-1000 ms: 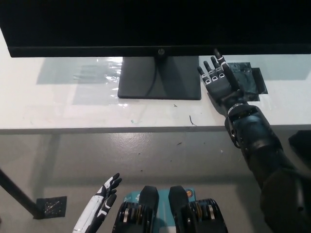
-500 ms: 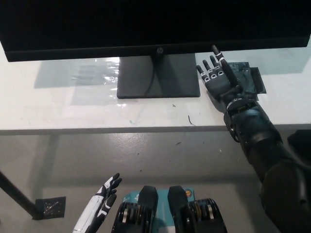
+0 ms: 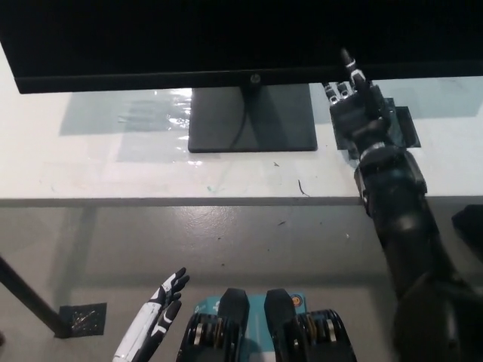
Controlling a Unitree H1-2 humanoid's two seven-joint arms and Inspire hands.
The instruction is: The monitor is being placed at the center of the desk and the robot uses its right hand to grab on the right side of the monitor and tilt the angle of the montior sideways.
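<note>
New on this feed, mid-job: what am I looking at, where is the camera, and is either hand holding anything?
The single picture comes from a camera on the humanoid robot's head, looking steeply down. The monitor stands on its dark base on the white desk. The black right hand reaches up under the screen's lower edge, right of the base, fingers apart; I see no grip on the monitor yet. Dark tape patches lie under it. The white left hand rests low at lower left, open, holding nothing.

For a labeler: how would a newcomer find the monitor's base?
Start at the white desk and the wide black monitor. Under its middle sits the base, a flat dark square with a cable crossing it, unlike the shiny black tape patch to its right.
</note>
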